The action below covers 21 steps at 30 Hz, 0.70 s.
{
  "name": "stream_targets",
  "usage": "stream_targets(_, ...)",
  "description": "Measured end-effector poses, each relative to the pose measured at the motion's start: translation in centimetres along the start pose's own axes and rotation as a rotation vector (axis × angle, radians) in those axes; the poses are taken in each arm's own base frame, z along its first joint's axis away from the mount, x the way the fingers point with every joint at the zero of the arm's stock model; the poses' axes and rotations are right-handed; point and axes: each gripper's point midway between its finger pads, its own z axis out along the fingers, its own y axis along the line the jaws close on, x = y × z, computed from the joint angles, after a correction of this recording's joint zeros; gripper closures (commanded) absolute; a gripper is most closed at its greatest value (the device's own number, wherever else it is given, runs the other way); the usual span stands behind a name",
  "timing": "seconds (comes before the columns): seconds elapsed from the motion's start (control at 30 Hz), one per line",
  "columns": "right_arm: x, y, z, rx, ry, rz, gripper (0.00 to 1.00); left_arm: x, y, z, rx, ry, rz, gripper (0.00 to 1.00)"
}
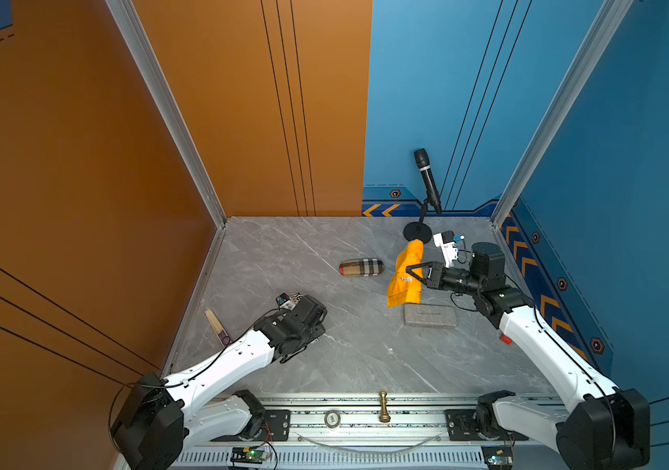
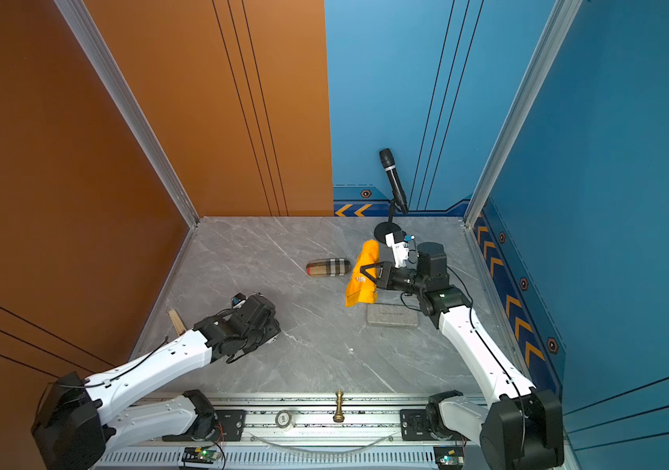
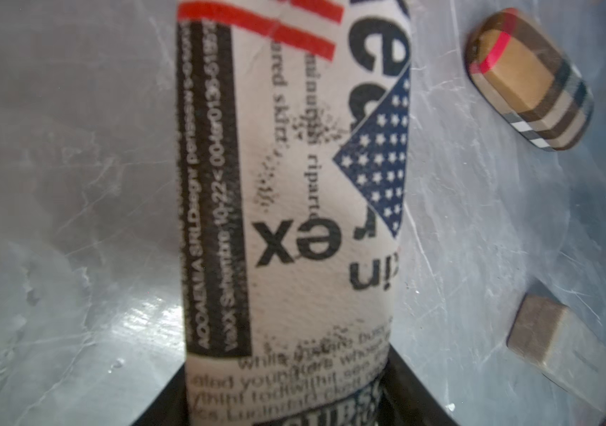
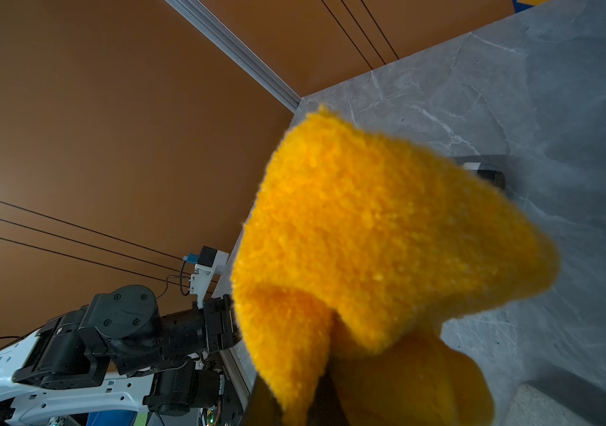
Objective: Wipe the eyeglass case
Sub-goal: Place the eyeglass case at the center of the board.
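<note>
Two grips are set, and the held things are apart. The left gripper (image 3: 290,398) is clamped around one end of a soft, cream, newsprint-patterned fabric case (image 3: 294,184) with red bars and a blue starred patch. The rest of it juts forward, low over the grey marble-look bench (image 1: 324,358) near its left edge. Held by one end like that, most of its printed face stays bare, which I take to be the reason for the hold: it leaves room for wiping.

The right gripper (image 1: 409,270) is pinched tight on a fluffy orange cloth (image 1: 404,293), raised toward the far right corner. The cloth droops on either side of the jaws, so a loose fold is free to drag across a surface.

Cloth and fabric case are well apart. Between them, about mid-bench, a rounded tan plaid hard case (image 1: 361,267) lies flat and ungripped, its right end just beside the cloth. A flat grey rectangular case (image 1: 429,316) lies near the cloth's lower hem, toward the front edge.

I cannot be sure which case is meant. The held one is my guess, though the plaid one is nearer the cloth.

A black microphone on a round-based stand (image 1: 428,183) sits at the far edge, close behind the cloth, so any sweep should lead away from it.
</note>
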Motion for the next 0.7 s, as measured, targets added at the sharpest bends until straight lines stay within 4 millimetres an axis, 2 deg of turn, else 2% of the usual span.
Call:
stream_targets(0.13,0.4,-0.6,0.4,0.007,0.017,0.014,1.00,0.9,1.9,0.8,-0.057,0.015,-0.037,0.58)
stream_targets(0.3,0.9,-0.8,1.0,0.007,0.036,0.023,1.00,1.2,2.5,1.7,-0.100,0.017,-0.063,0.57)
stream_targets(0.57,1.2,-0.6,1.3,0.014,0.041,0.010,1.00,3.1,3.2,3.4,-0.176,0.047,-0.063,0.52)
stream_targets(0.7,1.3,-0.7,1.5,0.016,0.044,0.006,1.00,3.1,3.1,3.8,-0.182,0.046,-0.083,0.42)
